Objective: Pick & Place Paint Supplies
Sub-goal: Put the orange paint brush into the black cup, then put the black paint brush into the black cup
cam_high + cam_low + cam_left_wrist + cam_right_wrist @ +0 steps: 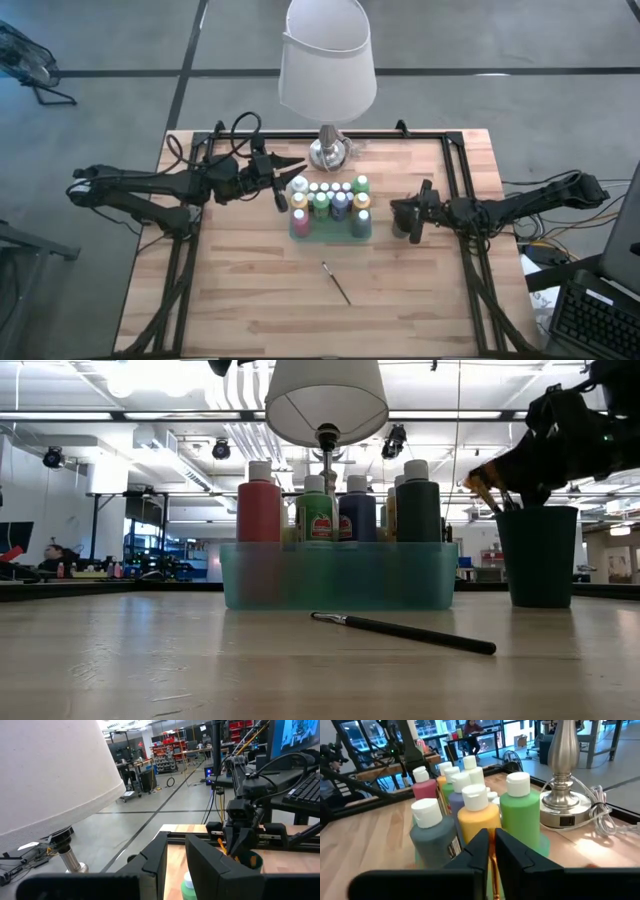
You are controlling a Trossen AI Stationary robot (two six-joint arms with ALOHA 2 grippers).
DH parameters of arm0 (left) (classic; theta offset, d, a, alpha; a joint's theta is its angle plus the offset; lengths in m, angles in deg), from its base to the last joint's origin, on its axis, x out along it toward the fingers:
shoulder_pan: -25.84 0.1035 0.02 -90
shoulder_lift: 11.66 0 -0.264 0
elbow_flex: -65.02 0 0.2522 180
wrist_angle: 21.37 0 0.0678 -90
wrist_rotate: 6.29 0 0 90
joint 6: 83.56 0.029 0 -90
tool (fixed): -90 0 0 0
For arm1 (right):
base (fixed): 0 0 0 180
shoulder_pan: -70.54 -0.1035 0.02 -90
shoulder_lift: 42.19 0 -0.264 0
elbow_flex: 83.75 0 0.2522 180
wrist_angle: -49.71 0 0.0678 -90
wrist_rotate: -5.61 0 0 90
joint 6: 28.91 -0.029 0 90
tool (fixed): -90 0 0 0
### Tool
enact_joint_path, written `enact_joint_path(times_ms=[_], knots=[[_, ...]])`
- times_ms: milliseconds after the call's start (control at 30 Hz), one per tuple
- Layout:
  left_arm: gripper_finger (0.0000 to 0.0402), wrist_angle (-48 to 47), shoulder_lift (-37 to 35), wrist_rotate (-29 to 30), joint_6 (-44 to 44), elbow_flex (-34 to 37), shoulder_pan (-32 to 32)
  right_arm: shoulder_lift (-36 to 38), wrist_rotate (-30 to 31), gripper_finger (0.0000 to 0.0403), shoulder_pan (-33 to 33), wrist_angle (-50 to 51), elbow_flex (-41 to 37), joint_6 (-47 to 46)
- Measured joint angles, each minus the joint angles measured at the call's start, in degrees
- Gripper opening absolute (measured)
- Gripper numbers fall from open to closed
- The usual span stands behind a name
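The paint bottles [330,200] stand bunched in a translucent teal tray [331,232] at the middle of the wooden desk [240,290], just in front of the silver base of the white-shaded lamp [327,55]. From the low view a red bottle [259,501], a green one [317,509], a dark blue one [357,508] and a dark green one [416,499] rise above the tray wall, all with white caps.

A single black-handled paintbrush [336,282] lies flat on the desk in front of the tray, apart from it, set at a slant.

The left end effector [292,164] hovers at the tray's left rear corner, above the bottles there; its fingers [207,865] stand narrowly apart with nothing between them, a green bottle's white cap showing below the gap.

The right end effector [411,222] sits to the right of the tray, over a dark cup [538,556] that holds several brushes. Its fingers [481,851] are nearly together, pinching a thin orange brush handle [492,865] that runs down between them. In the right wrist view the yellow bottle [477,817], the green bottle and a grey-blue bottle [434,837] stand close ahead of it.
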Motion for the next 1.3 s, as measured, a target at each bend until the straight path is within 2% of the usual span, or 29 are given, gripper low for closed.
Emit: enact_joint_path(times_ms=[200, 367, 467, 600, 767, 900, 1033, 1167, 1300], knots=[[0.0076, 0.00, 0.00, 0.02, 0.02, 0.00, 0.00, 0.02, -0.76, 0.0097, 0.00, 0.52, 1.73, -0.83], [0.0076, -0.01, 0.00, 0.00, 0.02, 0.00, 0.01, 0.04, -1.15, 0.0156, 0.00, 2.44, 7.70, 1.33], [0.0076, -0.02, 0.00, -0.18, 0.02, 0.00, 0.00, -0.04, -1.17, 0.0182, 0.00, 10.02, 14.47, 2.56], [0.0076, -0.04, 0.00, -0.59, 0.02, 0.00, 0.00, -1.12, -1.17, 0.0200, 0.00, 25.45, 26.24, -0.18], [0.0076, -1.35, 0.00, -0.77, -0.11, 0.00, 0.00, -4.48, -1.17, 0.0198, 0.00, 42.94, 40.25, -5.23], [0.0076, -3.57, -0.02, -3.28, -1.40, 0.00, 0.00, -8.47, -1.21, 0.0179, -0.04, 52.15, 49.33, -7.40], [0.0076, -6.82, -0.15, -7.03, -1.95, 0.00, 0.00, -13.18, -1.54, 0.0157, -0.24, 57.37, 56.58, -10.19], [0.0076, -9.99, -0.61, -7.37, -1.67, 0.00, -0.02, -18.97, -4.20, 0.0134, -1.34, 60.83, 63.43, -14.42], [0.0076, -12.63, -1.22, -7.34, -0.34, 0.00, 0.00, -26.67, -4.63, 0.0113, -5.43, 61.56, 70.48, -14.55]])
